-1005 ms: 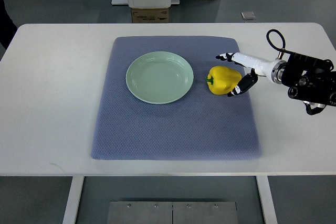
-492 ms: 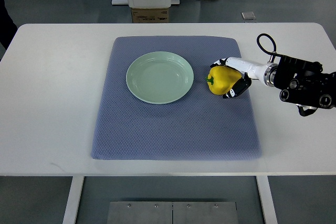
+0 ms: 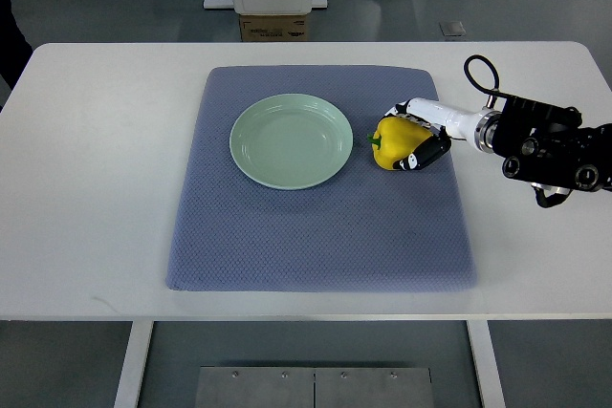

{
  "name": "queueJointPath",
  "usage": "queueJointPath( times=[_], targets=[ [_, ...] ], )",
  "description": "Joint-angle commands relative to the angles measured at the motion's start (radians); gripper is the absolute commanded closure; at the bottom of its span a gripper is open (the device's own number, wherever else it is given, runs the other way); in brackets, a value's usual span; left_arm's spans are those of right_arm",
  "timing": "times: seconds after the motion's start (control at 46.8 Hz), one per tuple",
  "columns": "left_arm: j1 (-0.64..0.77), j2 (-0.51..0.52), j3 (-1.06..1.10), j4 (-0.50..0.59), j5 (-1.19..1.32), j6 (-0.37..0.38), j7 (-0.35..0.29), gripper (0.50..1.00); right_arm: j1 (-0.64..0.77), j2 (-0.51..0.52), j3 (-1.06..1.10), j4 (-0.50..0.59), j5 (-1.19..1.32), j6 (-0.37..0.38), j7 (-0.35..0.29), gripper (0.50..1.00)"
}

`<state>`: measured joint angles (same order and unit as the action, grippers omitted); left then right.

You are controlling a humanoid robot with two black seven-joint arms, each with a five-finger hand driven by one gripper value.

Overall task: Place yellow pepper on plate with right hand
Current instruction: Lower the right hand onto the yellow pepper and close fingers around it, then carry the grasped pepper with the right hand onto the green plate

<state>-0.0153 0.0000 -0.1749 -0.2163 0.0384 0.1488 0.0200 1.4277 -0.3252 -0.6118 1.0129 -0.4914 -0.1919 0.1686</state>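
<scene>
The right hand (image 3: 417, 137) reaches in from the right edge, its fingers (image 3: 422, 156) curled around the yellow pepper (image 3: 393, 142), pinching it from both sides. The pepper sits on the blue mat (image 3: 320, 222), just right of the green plate (image 3: 291, 140), not on it.

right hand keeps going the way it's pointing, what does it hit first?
The right hand points left and is already closed around the yellow bell pepper. Beyond that, the pale green round plate comes next, though height is unclear.

Single steep overhead view (robot's side)
</scene>
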Motion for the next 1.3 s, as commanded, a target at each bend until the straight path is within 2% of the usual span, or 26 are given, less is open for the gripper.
queueJointPath(
  times=[0.0,0.449,0.898,1.283],
  targets=[
    [0.0,0.0,0.0,0.0,0.0,0.0,0.0,0.5,0.01,0.0,0.001,0.0,0.019,-0.009,0.002,1.0],
    [0.0,0.0,0.0,0.0,0.0,0.0,0.0,0.5,0.086,0.006,0.006,0.01,0.054,-0.018,0.006,1.0],
    [0.0,0.0,0.0,0.0,0.0,0.0,0.0,0.5,0.116,0.164,0.007,0.001,0.155,-0.018,-0.001,1.0],
    [0.0,0.0,0.0,0.0,0.0,0.0,0.0,0.5,0.102,0.255,0.061,-0.023,0.249,-0.018,-0.04,1.0]
  ],
)
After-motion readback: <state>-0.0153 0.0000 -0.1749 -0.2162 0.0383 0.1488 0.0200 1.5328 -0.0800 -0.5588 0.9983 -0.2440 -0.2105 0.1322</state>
